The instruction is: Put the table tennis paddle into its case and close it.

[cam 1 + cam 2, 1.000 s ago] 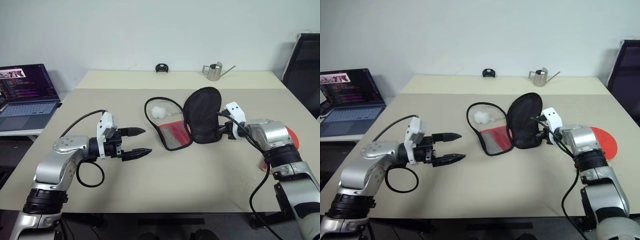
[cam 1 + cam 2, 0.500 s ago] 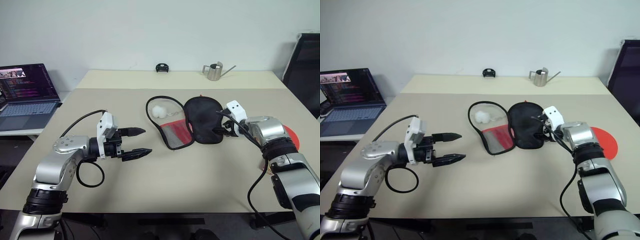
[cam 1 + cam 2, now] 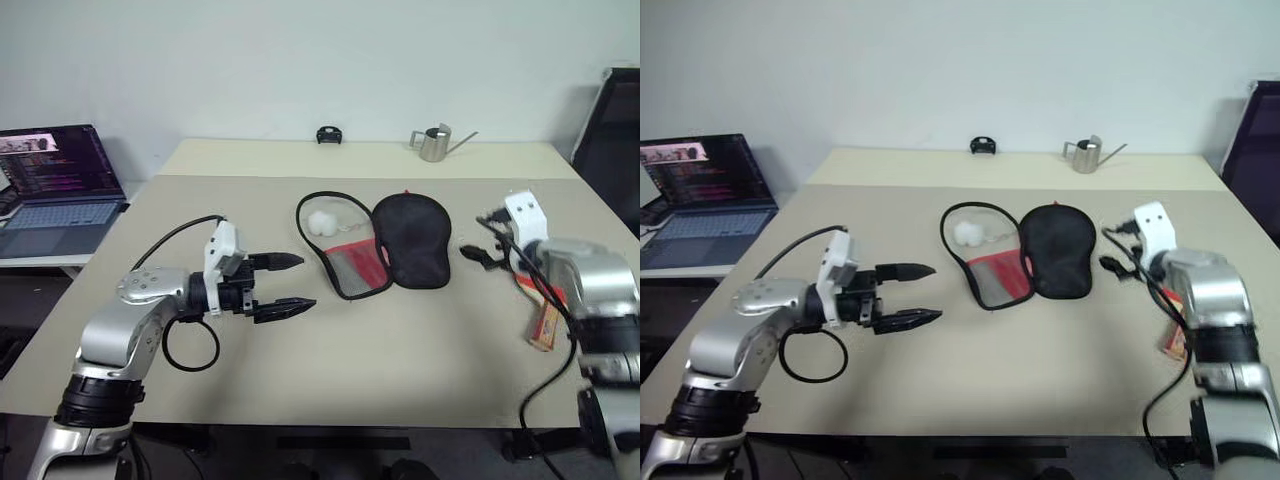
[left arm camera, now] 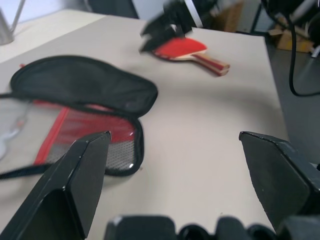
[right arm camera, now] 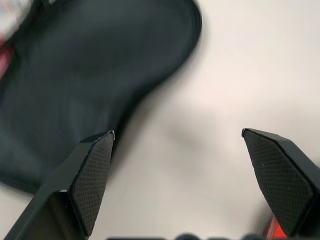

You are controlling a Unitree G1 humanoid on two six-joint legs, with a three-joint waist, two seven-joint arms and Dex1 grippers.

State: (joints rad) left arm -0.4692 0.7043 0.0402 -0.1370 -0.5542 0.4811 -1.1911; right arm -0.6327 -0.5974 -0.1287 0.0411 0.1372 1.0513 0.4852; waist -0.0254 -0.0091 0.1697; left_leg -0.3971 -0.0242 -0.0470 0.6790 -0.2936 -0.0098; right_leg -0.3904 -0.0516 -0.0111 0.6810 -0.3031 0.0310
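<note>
I see the case [image 3: 385, 248] lying flat, unzipped, just left of my right gripper [image 3: 478, 253], whose fingers stand wide, empty.

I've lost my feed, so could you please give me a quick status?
Both grippers open, left, right, holding nothing. Case flat on table, unzipped. Paddle beside right gripper, outside case. Nothing in the way.

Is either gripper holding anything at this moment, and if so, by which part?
Nothing is held. The left gripper and right gripper are both open and empty; the case lies flat on the table.
</note>
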